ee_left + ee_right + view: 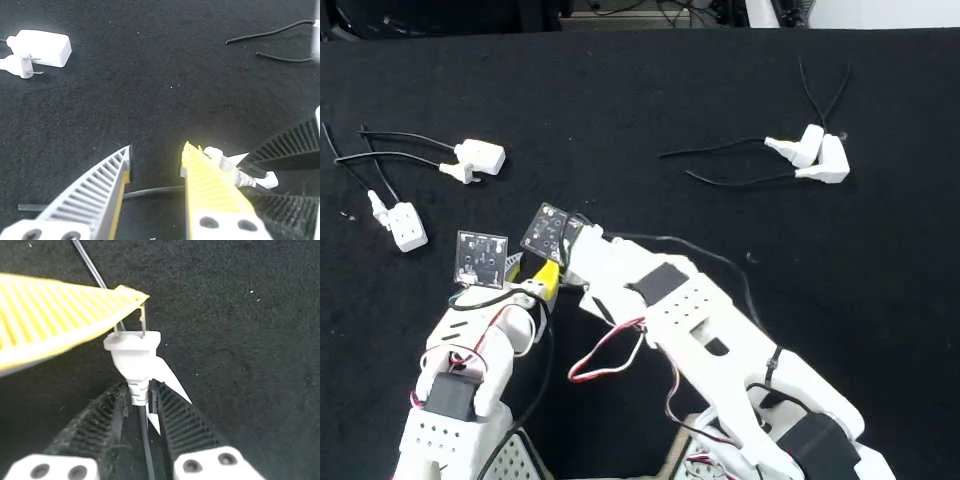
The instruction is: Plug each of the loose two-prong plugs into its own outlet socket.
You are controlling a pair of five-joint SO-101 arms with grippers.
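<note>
Here, plug (132,347) in right tool (140,390) (prongs bare), socket (482,156) apart.

Black cloth-covered table (650,100), dark cables (670,12) and white panel (880,12) beyond it.

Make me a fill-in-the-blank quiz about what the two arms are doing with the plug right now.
1. The right gripper is shut on a white plug that has ____ prongs.
2. Those prongs are right by the left gripper's ____ finger.
3. A ____ cable crosses between the left gripper's open fingers.

Missing words: two; yellow; black.
</note>
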